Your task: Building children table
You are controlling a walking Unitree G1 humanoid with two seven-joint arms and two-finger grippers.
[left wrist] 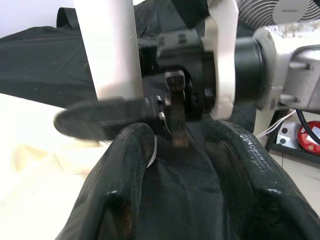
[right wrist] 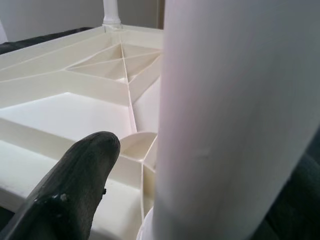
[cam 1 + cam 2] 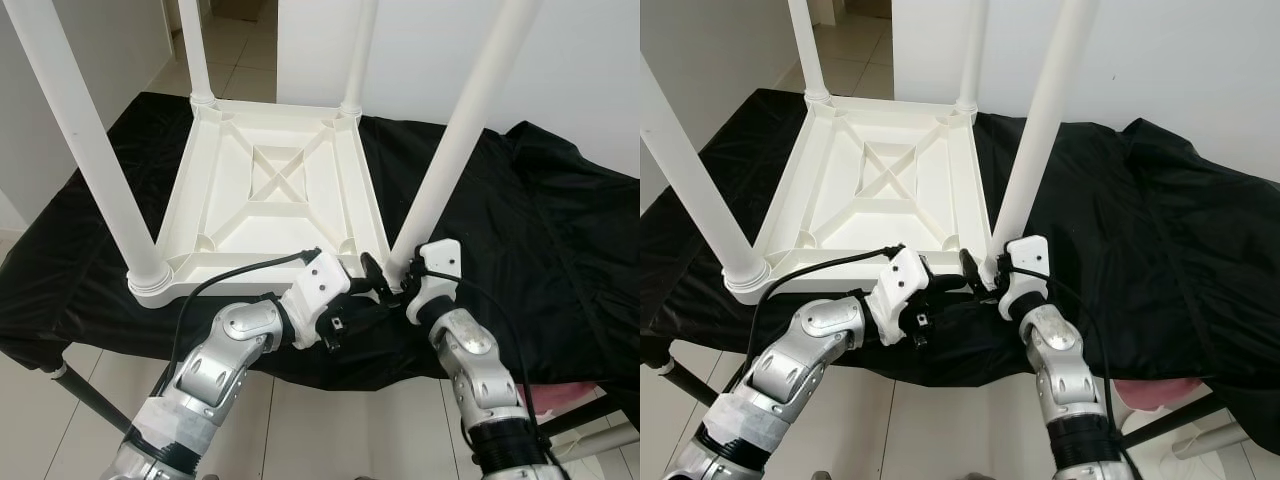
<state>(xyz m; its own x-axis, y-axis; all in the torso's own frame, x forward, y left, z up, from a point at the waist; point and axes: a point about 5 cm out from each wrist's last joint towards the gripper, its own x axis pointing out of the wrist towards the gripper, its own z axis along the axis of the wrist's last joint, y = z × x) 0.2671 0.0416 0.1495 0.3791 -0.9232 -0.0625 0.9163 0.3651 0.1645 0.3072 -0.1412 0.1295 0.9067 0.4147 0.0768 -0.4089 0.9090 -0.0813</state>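
Note:
A white plastic children's table (image 3: 270, 180) lies upside down on a black cloth, its four legs pointing up. My right gripper (image 3: 406, 274) is at the base of the near right leg (image 3: 450, 150). In the right wrist view one black finger (image 2: 80, 185) stands a little apart from that leg (image 2: 230, 110), and the leg hides the other finger. My left gripper (image 3: 372, 276) is open just left of the same corner. Its two fingers (image 1: 120, 180) are spread over the cloth and point at the right gripper's finger (image 1: 100, 117) and the leg (image 1: 110, 50).
The black cloth (image 3: 540, 230) covers a low stand whose front edge is right under my arms. The near left leg (image 3: 90, 140) and the two far legs (image 3: 195, 50) rise high. A red object (image 3: 575, 400) sits under the cloth at lower right, above a tiled floor.

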